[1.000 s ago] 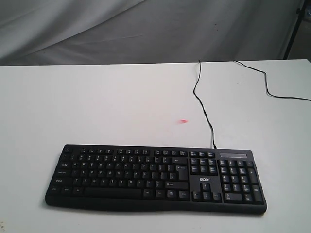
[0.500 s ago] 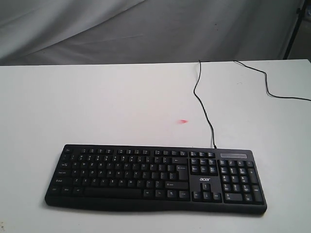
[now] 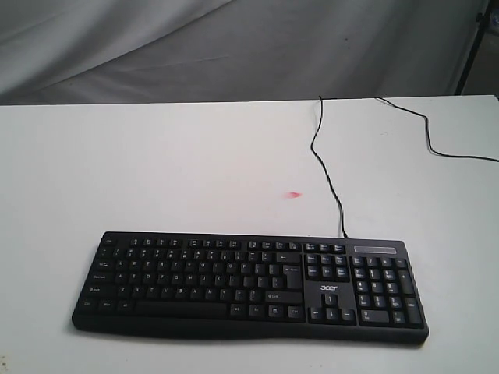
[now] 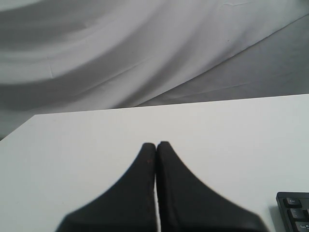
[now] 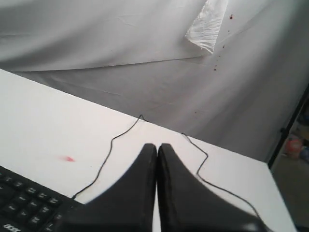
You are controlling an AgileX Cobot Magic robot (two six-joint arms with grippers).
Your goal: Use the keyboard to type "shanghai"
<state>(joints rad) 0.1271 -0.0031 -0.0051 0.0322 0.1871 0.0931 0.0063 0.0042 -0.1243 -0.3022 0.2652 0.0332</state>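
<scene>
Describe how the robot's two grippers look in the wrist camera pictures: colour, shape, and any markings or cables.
The left gripper and the right gripper look alike. Each has two matte black fingers, broad at the base and sweeping in a concave curve to narrow, rounded tips. No markings, labels or cables show on them. The arms themselves are not in any view.

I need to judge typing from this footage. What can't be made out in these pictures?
- Legends on the keyboard: too small and blurred in the exterior view.
- Left tool, right tool: outside the exterior view, so their place over the keys is unknown.
- Keyboard, left wrist view: only a corner, cut by the frame.
- End of the cable: runs off the exterior view's right edge.
</scene>
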